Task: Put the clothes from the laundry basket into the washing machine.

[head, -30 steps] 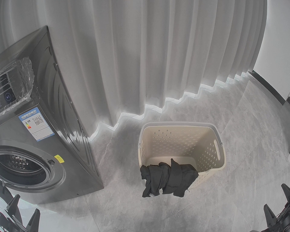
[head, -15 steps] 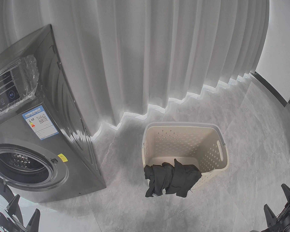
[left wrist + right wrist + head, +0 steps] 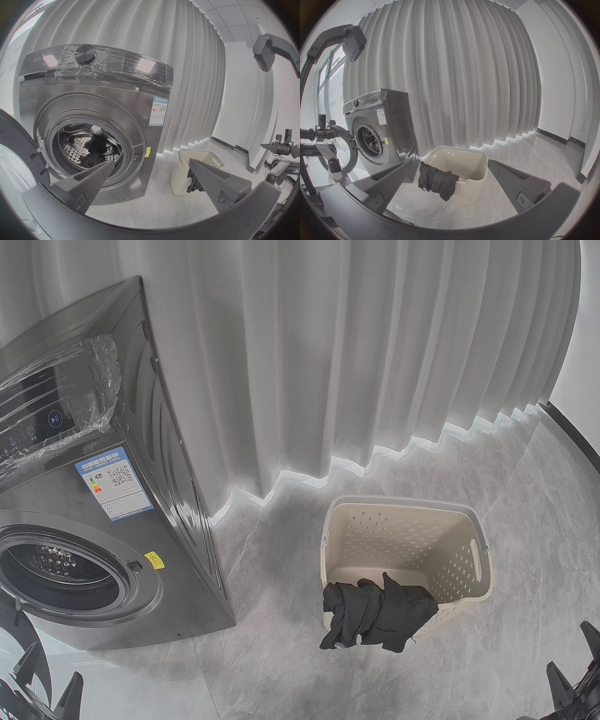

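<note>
A cream laundry basket (image 3: pixel 478 524) stands on the floor right of the washing machine (image 3: pixel 125 534). A black garment (image 3: pixel 378 614) hangs over the basket's near rim, half outside. The machine's round door is swung open and dark clothes (image 3: pixel 92 157) lie in the drum (image 3: pixel 59 568). My left gripper (image 3: pixel 151 167) is open and empty, low in front of the machine's opening. My right gripper (image 3: pixel 451 170) is open and empty too, short of the basket (image 3: pixel 470 167) and the black garment (image 3: pixel 437 181). Both grippers' fingertips (image 3: pixel 69 687) show at the head view's bottom corners.
White curtains (image 3: pixel 350 352) hang to the floor behind the machine and basket. The open machine door (image 3: pixel 15 150) stands at my left side. Grey tiled floor (image 3: pixel 269 646) lies between machine and basket. A dark skirting runs along the wall at far right.
The whole head view has shifted: machine and basket appear further right than before, so the camera turned left. The garment and basket keep their places; both grippers turned with the camera.
</note>
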Tool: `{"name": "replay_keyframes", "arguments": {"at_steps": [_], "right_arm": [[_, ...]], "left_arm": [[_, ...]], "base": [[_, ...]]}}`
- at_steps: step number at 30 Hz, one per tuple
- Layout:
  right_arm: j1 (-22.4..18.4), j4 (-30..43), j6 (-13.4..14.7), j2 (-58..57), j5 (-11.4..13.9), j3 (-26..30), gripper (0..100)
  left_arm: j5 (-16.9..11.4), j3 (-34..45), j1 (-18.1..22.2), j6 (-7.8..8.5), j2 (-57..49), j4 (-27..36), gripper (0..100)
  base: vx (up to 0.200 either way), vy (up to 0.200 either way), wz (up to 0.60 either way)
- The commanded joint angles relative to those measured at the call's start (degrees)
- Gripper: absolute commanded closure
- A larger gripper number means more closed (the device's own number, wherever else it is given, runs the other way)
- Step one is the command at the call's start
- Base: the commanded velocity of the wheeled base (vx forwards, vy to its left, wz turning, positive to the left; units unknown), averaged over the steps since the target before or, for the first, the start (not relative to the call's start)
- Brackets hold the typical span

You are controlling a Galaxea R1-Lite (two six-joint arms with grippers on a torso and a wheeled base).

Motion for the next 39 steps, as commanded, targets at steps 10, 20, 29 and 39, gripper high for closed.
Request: {"name": "replay_keyframes", "arguments": {"at_steps": [10, 20, 29, 39], "right_arm": [[0.0, 0.0, 2.6, -0.9, 8.0, 1.0, 0], [0.0, 0.0, 2.7, -0.9, 7.7, 1.0, 0], [-0.1, 0.4, 0.7, -0.9, 10.0, 1.0, 0], [-0.1, 0.3, 0.4, -0.9, 20.6, 1.0, 0]], "left_arm": [[-0.1, 1.0, 0.0, -0.55, -0.8, 0.0, 0], [-0.1, 1.0, 0.0, -0.81, -0.8, 0.0, 0], [-0.1, 1.0, 0.0, -0.72, -0.8, 0.0, 0], [-0.1, 1.0, 0.0, -0.55, -0.8, 0.0, 0]], "base": [[0.0, 0.0, 0.0], [0.0, 0.0, -0.18], [0.0, 0.0, 0.0], [0.0, 0.0, 0.0]]}}
